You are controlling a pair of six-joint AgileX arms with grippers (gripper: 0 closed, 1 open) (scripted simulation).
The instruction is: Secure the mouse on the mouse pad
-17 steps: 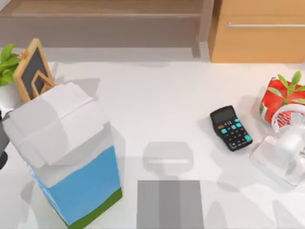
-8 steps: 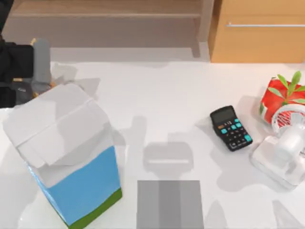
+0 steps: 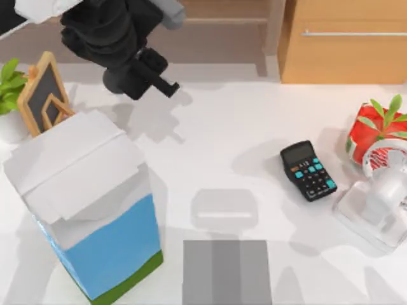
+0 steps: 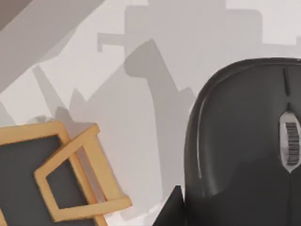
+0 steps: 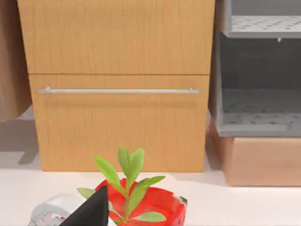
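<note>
- Your mouse (image 4: pixel 244 146): dark grey-black, rounded, glossy, lighter scroll wheel strip on top. In the left wrist view it hangs above the table, near the wooden-framed chalkboard (image 4: pixel 42 174).
- Your mouse pad (image 3: pixel 226 272): flat grey rectangle, three vertical bands, lying flat, well apart from that chalkboard.

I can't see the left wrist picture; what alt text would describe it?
A dark mouse with a pale scroll wheel looms close to the camera, above a white table. Beyond it a small wood-framed chalkboard stands on the table among grey shadows.
</note>
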